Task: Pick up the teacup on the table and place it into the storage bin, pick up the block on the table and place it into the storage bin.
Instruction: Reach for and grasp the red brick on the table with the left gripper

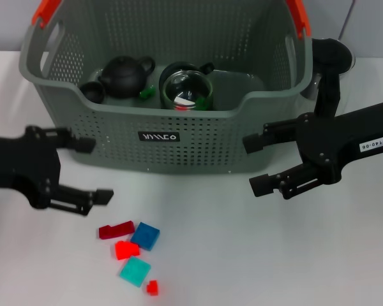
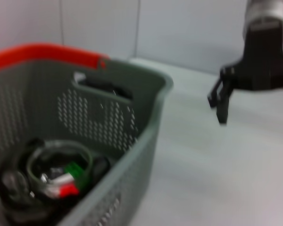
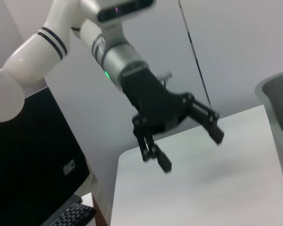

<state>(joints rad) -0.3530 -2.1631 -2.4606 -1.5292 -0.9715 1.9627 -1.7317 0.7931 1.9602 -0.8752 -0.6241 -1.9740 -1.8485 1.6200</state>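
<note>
While flanking the storage bin (image 1: pixel 179 137), left tool (image 1: pixel 89 171), right tool (image 1: pixel 256 164), both spread wide, empty

I count five blocks (image 1: pixel 135 250) before me on the table (image 1: pixel 242 255). My one storage bin (image 1: pixel 156 137) holds one teapot (image 1: pixel 123 75), one small cup (image 1: pixel 92 91) and one glass teacup (image 1: pixel 187 91).

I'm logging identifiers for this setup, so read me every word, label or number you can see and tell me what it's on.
"140-06": white tag on the right gripper.
Black label on the storage bin: white lettering, too stylised to read reliably.
Nothing readable on the left gripper or the blocks.
</note>
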